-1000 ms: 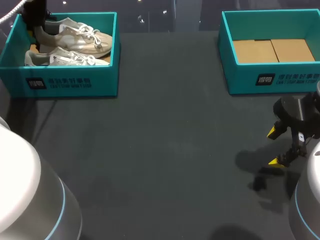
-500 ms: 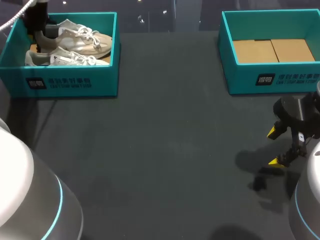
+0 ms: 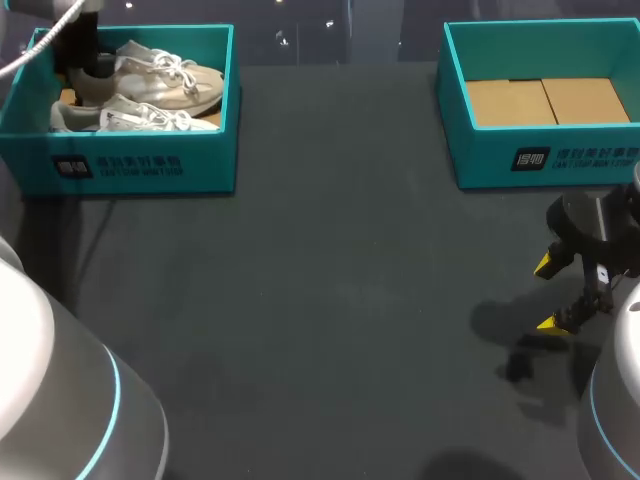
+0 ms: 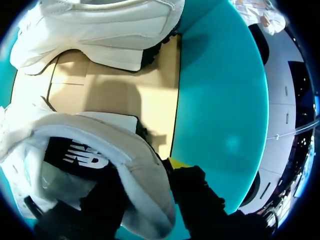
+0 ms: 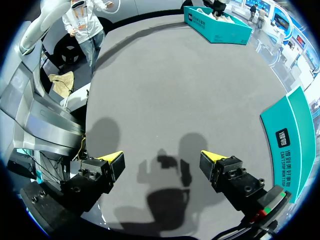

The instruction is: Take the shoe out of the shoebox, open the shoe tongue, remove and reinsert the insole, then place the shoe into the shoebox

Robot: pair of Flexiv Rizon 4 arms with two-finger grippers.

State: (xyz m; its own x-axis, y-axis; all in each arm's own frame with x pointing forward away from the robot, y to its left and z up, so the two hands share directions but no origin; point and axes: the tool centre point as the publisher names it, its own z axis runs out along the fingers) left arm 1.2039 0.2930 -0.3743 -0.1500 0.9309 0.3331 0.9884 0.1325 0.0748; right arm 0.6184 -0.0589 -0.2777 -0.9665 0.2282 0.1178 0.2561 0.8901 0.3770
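Two off-white laced sneakers lie in the teal shoebox (image 3: 140,165) at the far left. My left gripper (image 3: 80,52) is down inside that box at the heel of the rear shoe (image 3: 160,78). In the left wrist view the heel collar of this shoe (image 4: 125,150) sits right at the gripper (image 4: 145,185), with its dark insole showing inside. The second sneaker (image 4: 100,30) lies ahead on the cardboard floor. Whether the heel is gripped does not show. My right gripper (image 3: 557,293) hangs open and empty over the bare table at the right (image 5: 162,162).
A second teal box (image 3: 540,160) with only a cardboard floor stands at the far right. A dark table mat (image 3: 330,300) stretches between the boxes and towards the front.
My left gripper has moved slightly down inside the box. The right arm has not moved.
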